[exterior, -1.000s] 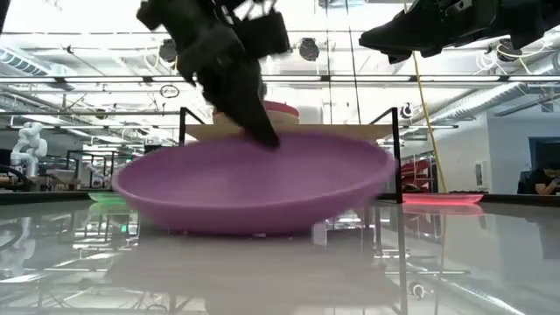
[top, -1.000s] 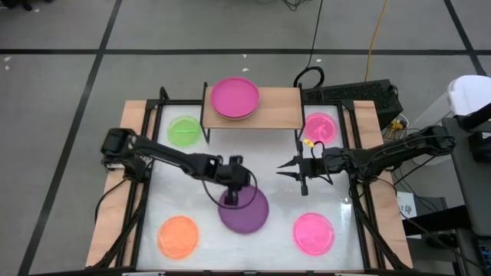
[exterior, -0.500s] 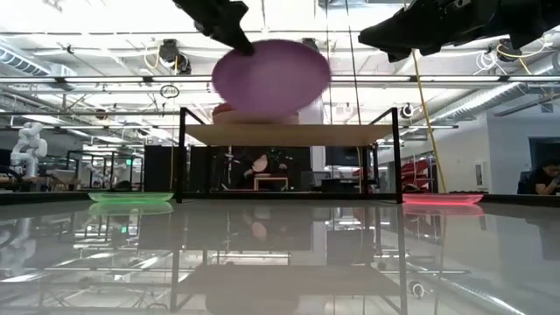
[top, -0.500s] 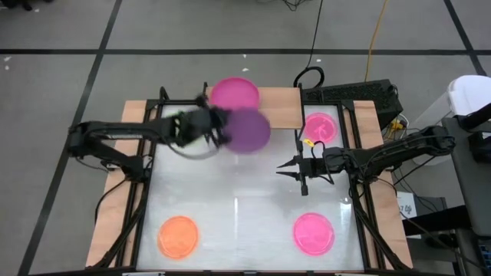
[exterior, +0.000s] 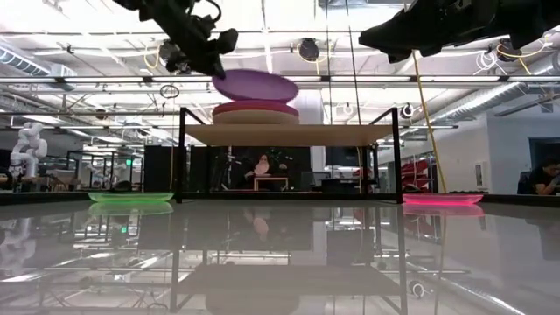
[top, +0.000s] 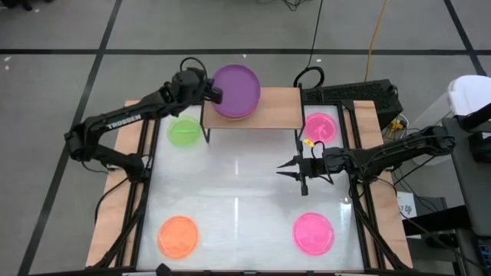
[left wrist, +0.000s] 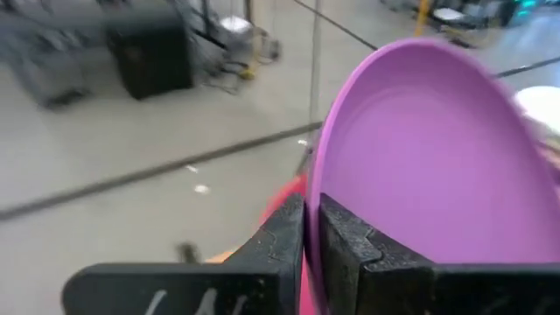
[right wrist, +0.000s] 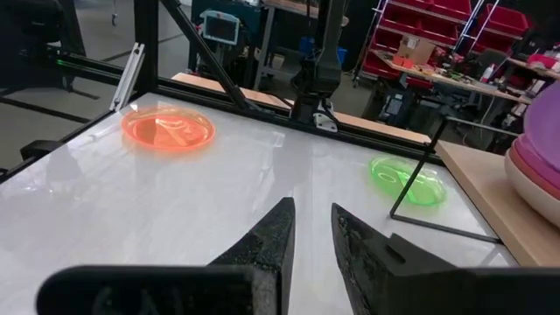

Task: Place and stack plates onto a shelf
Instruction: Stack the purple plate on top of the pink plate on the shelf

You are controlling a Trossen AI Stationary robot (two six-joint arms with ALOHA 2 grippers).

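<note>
My left gripper (top: 212,93) is shut on a purple plate (top: 238,88) and holds it over a stack of plates (exterior: 255,112), beige under magenta, on the light-wood shelf (top: 276,111). The stack sits on the shelf's left part, and the purple plate covers it in the high view. My right gripper (top: 285,169) hangs open above the table's middle right and touches nothing. On the white table lie green (top: 184,132), orange (top: 178,235), magenta (top: 313,233) and pink (top: 320,126) plates. My left gripper pinches the purple plate's rim (left wrist: 317,188) on its left side, one finger over the inner face and one under it. The fingers (exterior: 213,59) come from the table's left, slanting down. The plate is lifted clear just above the stack, its free side tipped slightly lower.
The shelf's right part (top: 280,115) is bare wood. Its black legs (exterior: 181,153) stand at the table's far side, with the green plate (exterior: 129,198) left of them and the pink plate (exterior: 442,199) right of them. A black frame edges the table (top: 230,207).
My left gripper has lifted the purple plate off the table's middle, swung it up and toward the far edge, and brought it over the shelf's stack. The plate was tipped on the way and is now almost level. The right arm has kept still.
</note>
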